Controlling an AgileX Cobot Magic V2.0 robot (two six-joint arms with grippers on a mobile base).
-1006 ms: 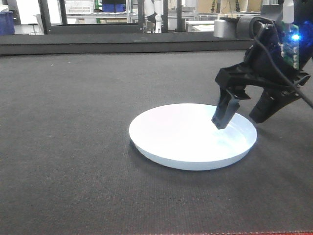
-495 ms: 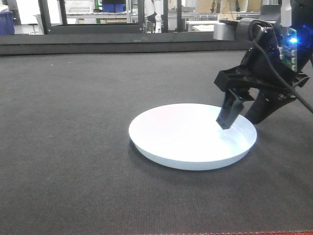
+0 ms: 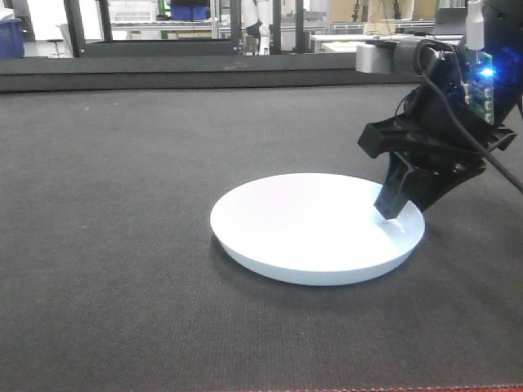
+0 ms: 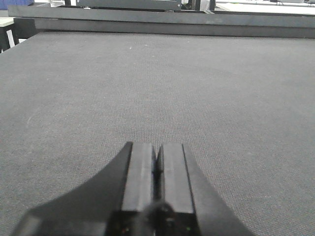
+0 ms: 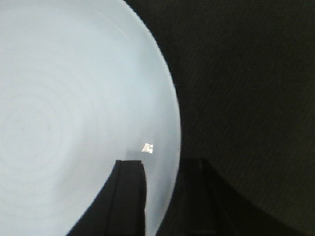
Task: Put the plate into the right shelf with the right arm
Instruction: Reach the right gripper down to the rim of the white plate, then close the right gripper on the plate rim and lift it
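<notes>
The white plate [image 3: 310, 229] lies flat on the dark mat, right of centre in the front view. My right gripper [image 3: 400, 211] comes down over its right rim, one finger inside the dish and the other outside, closed on the rim. In the right wrist view the plate [image 5: 74, 98] fills the left side and its edge runs between the two dark fingers of the right gripper [image 5: 165, 169]. My left gripper [image 4: 157, 147] hovers over bare mat, shut with nothing in it. The right shelf is out of view.
A dark textured mat [image 3: 122, 163] covers the table. A raised dark ledge [image 3: 204, 73] runs along its far edge, with lab frames and a blue bin [image 3: 10, 37] behind. A red-stitched front edge [image 3: 327, 389] shows at the bottom.
The right gripper's fingers have closed together onto the plate's right rim. The plate has slid slightly to the left.
</notes>
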